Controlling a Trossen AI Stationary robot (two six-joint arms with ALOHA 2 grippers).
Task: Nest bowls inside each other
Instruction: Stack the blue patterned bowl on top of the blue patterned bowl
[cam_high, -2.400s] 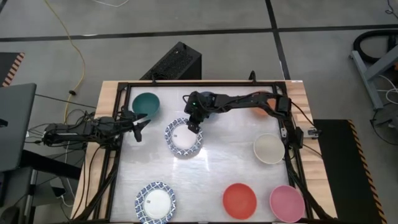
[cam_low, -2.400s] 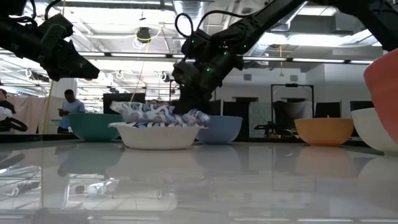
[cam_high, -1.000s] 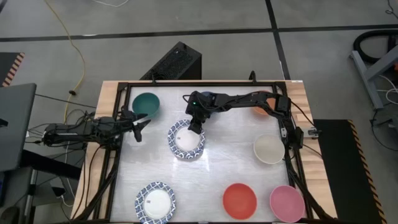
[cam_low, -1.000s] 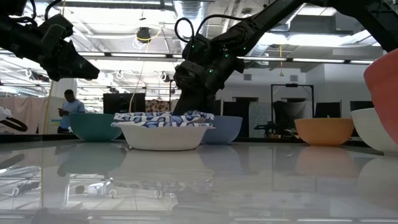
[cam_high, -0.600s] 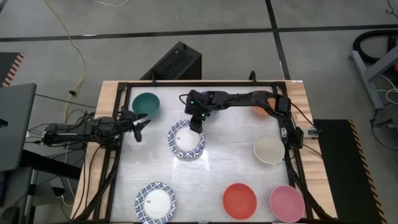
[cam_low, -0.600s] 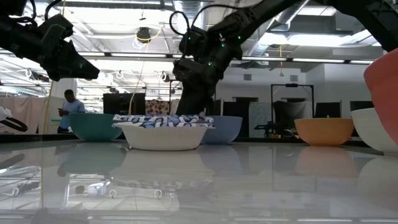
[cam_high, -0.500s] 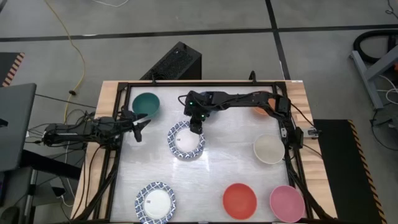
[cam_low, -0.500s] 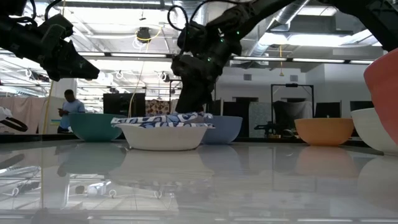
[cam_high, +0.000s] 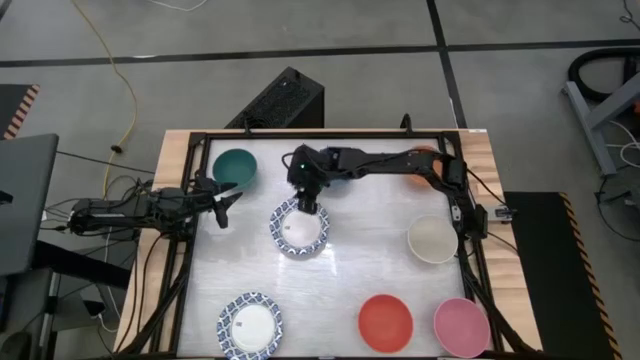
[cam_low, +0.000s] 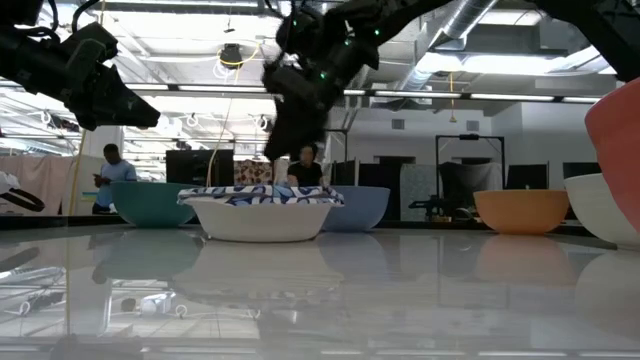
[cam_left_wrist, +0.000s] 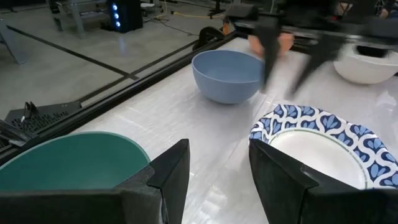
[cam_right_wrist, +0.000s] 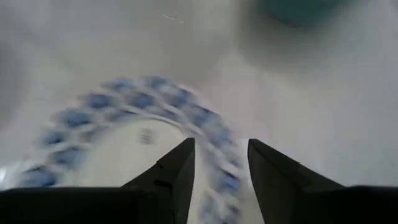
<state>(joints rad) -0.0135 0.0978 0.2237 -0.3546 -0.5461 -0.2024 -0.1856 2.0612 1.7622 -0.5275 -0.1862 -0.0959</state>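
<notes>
Two white bowls with blue patterned rims (cam_low: 262, 212) sit nested, one inside the other, left of the table's middle (cam_high: 298, 229). My right gripper (cam_low: 285, 145) hangs open above the stack's far rim (cam_right_wrist: 221, 168), touching nothing. A third patterned bowl (cam_high: 250, 324) rests near the front edge. The green bowl (cam_high: 235, 167) is at the far left, and the blue bowl (cam_left_wrist: 227, 74) shows beyond the stack. My left gripper (cam_high: 225, 205) waits open at the left edge, above the table (cam_left_wrist: 219, 174).
The cream bowl (cam_high: 432, 239) stands at the right, the red bowl (cam_high: 385, 321) and the pink bowl (cam_high: 461, 326) at the front right. The orange bowl (cam_low: 520, 210) sits at the far right, partly under my right arm. A black frame (cam_high: 330, 135) borders the table.
My right gripper has risen clear of the nested patterned bowls, drifted a little toward the table's left edge and rolled about its own axis. The bowls have settled from a tilt to level, about where they were.
</notes>
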